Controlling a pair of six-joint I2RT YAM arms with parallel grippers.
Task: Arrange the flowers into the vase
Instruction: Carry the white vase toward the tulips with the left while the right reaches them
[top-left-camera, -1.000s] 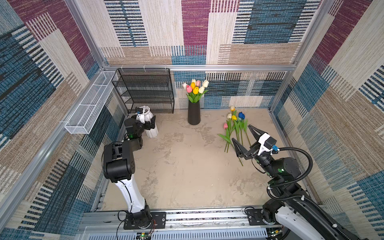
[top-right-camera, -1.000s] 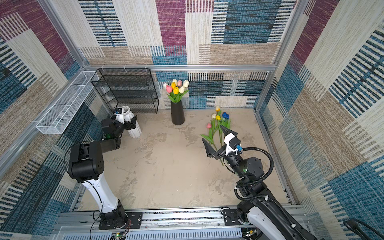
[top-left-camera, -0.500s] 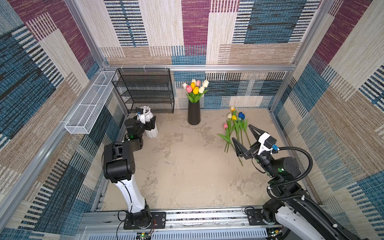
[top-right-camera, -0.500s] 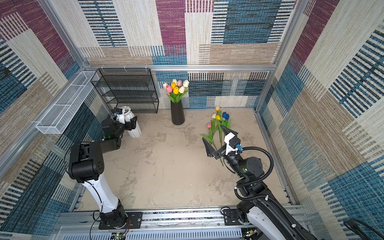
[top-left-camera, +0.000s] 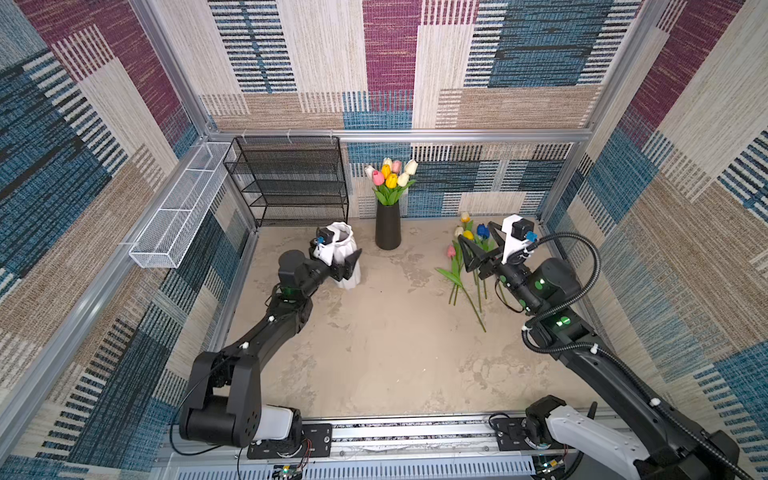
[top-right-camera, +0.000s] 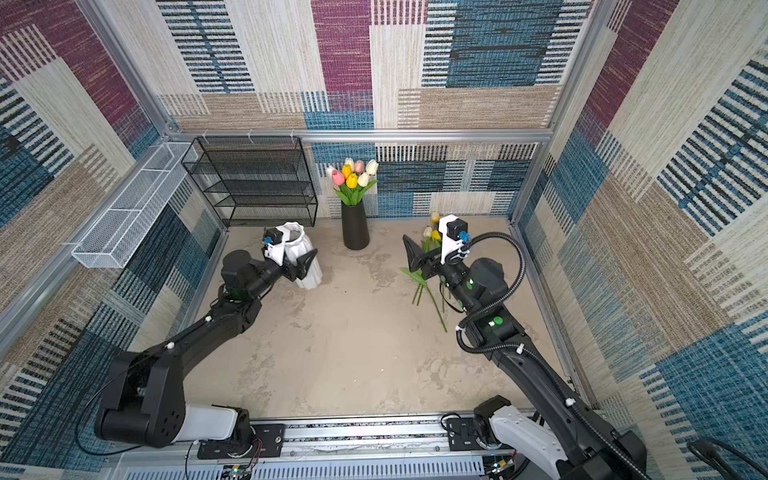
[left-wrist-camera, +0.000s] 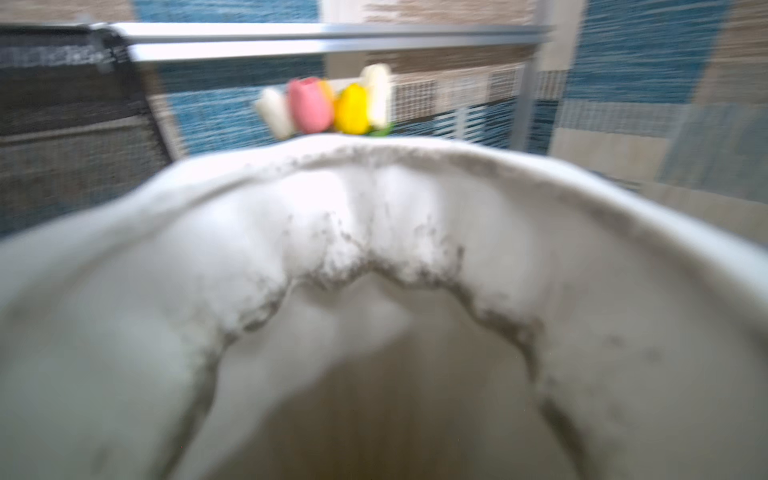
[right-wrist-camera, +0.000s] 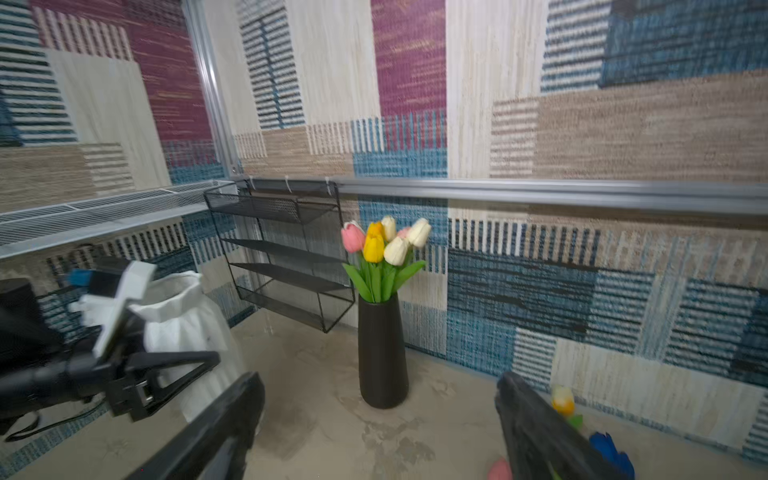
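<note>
A bunch (top-left-camera: 390, 178) fills the black vase (top-left-camera: 387, 230), while loose tulips (top-left-camera: 456, 266) wait at the frame's right under the wide-apart right hand (top-left-camera: 474, 232); the left hand (top-left-camera: 337, 257) straddles the white vase (top-left-camera: 351, 279), grip unclear.

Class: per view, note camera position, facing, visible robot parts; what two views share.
Top views: overhead at the front, facing down on the beige tabletop; left arm, right arm.
Left wrist: looks into the white ribbed vase; no robot parts.
Right wrist: faces the back wall; own black fingers.
Shared, top and right wrist: tall black vase holding tulips.

bright, even light, soft shadows; both wrist views blurred, top views bowed at edges.
</note>
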